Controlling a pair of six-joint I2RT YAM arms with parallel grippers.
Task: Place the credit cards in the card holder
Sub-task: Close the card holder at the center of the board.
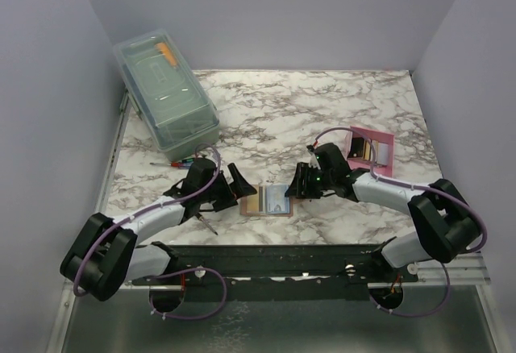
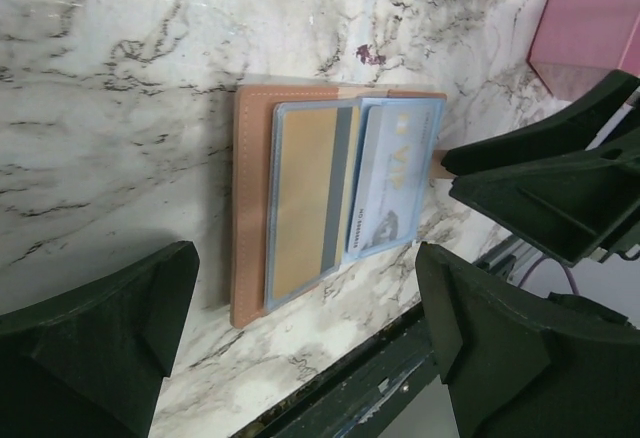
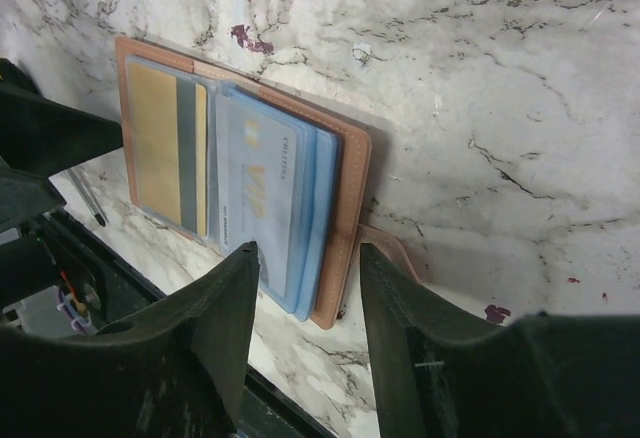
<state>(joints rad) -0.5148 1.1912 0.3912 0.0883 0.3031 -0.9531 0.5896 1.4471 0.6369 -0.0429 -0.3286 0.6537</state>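
**One card holder, open, two cards sleeved**

One card holder [image 2: 250, 218], tan, lies spread flat on the marble worktop [image 1: 322, 103] near its front edge, between the two arms. We count two credit cards in its clear sleeves. A yellow card [image 2: 303, 203] with a dark stripe sits on one leaf and a light blue card [image 2: 393, 183] on the other, the blue sleeve lapping over the yellow's edge. The left jaws stand wide apart, clamped on nothing, just beside the holder. The right jaws stand apart by a lesser gap over the holder's opposite edge, next to its closing tab [image 3: 385, 243]; we see nothing gripped. One pink tray [image 1: 372, 150] sits beyond the right arm. One clear lidded box [image 1: 165, 95] stands at the far left.
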